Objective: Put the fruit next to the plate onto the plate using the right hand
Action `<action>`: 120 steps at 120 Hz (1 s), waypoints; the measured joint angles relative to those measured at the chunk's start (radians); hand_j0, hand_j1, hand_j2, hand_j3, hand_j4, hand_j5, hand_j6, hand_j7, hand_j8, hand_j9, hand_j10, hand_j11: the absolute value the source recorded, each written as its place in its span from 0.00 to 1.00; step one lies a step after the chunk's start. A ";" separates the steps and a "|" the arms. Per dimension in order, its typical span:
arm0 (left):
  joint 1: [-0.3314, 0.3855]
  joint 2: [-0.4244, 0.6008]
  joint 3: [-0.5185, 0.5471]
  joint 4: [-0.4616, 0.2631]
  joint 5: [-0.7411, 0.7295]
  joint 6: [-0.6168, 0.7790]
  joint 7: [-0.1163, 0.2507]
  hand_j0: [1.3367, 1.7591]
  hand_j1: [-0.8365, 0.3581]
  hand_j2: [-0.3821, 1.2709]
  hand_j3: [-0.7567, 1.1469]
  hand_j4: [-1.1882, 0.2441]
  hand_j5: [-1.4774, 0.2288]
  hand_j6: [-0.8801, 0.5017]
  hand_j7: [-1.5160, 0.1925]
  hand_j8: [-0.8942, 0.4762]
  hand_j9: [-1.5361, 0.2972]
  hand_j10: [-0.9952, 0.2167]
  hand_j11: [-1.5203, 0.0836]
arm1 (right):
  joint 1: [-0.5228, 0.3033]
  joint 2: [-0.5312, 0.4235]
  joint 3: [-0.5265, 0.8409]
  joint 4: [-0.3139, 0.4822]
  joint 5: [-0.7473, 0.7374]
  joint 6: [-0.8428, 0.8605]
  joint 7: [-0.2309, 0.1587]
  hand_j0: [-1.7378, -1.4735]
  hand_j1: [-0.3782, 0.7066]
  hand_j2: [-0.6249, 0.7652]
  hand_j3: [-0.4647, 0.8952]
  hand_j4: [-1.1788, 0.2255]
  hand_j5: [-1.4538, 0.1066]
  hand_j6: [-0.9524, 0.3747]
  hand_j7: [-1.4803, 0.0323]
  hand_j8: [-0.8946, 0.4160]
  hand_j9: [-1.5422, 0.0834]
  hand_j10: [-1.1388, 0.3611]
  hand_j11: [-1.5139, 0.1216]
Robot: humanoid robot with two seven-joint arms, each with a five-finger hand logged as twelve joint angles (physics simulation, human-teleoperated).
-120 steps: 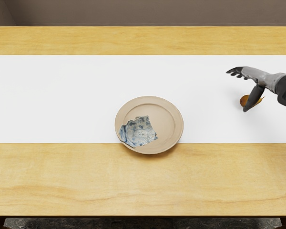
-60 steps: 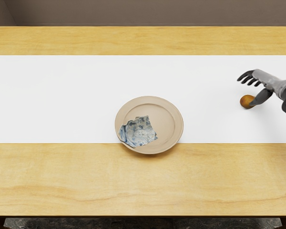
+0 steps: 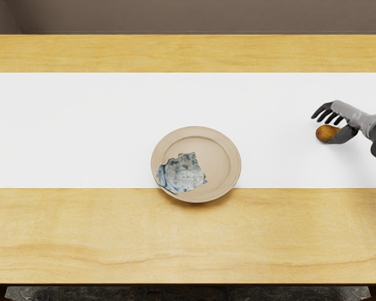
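**Q:** Where is the fruit [image 3: 326,133]?
**A:** On the white runner [image 3: 113,125] of the desk [image 3: 175,238], well apart from the tan plate [image 3: 230,150], toward its 3 o'clock.
**Q:** And the right hand [image 3: 340,120]?
**A:** Fingers spread, gripping nothing, just beside the fruit at its 3 o'clock.

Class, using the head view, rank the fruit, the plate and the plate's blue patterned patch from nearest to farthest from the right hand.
1. Fruit, beside the right hand, far right.
2. Plate, centre.
3. Blue patterned patch, plate's lower left.
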 joint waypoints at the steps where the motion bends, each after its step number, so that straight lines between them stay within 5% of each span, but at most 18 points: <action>1: 0.000 0.000 0.000 0.000 0.000 0.000 0.000 0.76 0.99 0.23 0.40 0.83 0.86 0.63 0.88 0.65 0.84 0.82 0.94 | 0.000 0.001 -0.001 0.000 0.000 0.000 0.000 0.30 0.52 0.39 0.34 0.52 0.56 0.38 0.59 0.34 0.59 0.46 0.57; 38: 0.000 0.000 0.000 0.000 0.000 0.000 0.000 0.76 0.99 0.23 0.40 0.83 0.86 0.63 0.88 0.65 0.84 0.82 0.94 | -0.007 0.014 -0.016 -0.007 -0.002 -0.004 0.002 0.30 0.57 0.40 0.34 0.46 0.54 0.33 0.55 0.32 0.56 0.47 0.52; 97: 0.001 0.000 0.000 0.000 0.000 0.000 0.000 0.76 0.99 0.23 0.40 0.83 0.86 0.63 0.88 0.65 0.84 0.82 0.94 | -0.006 0.015 -0.004 -0.003 0.040 0.006 -0.001 0.31 0.61 0.63 0.34 0.37 0.40 0.28 0.42 0.31 0.43 0.45 0.40; 120: 0.000 0.000 0.000 0.000 0.000 0.000 0.000 0.76 0.99 0.23 0.40 0.83 0.86 0.63 0.88 0.65 0.84 0.82 0.94 | 0.000 0.001 0.010 0.004 0.072 0.014 0.000 0.31 0.60 0.64 0.34 0.36 0.37 0.28 0.40 0.30 0.41 0.45 0.38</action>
